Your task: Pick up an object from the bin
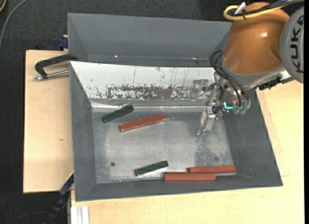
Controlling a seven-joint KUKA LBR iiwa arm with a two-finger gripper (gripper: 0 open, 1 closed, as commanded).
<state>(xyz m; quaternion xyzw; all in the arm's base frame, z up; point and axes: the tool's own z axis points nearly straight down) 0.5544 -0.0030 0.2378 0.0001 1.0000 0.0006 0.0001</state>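
Observation:
My gripper (pixel 206 125) hangs over the right part of the bin floor, below the orange cover, its thin metal fingers pointing down at bare floor with nothing between them. The nearest loose thing is a long red-brown bar (pixel 142 123) lying to its left in the upper middle. A dark green bar (pixel 117 114) lies just beyond that, near the back wall. Two red-brown bars (pixel 200 173) lie side by side along the front wall, below the gripper.
Another dark green bar (pixel 151 168) lies near the front wall, left of the pair of red bars. A small dark speck (pixel 112 164) sits on the floor at front left. The arm with its orange cover overhangs the bin's right rear corner.

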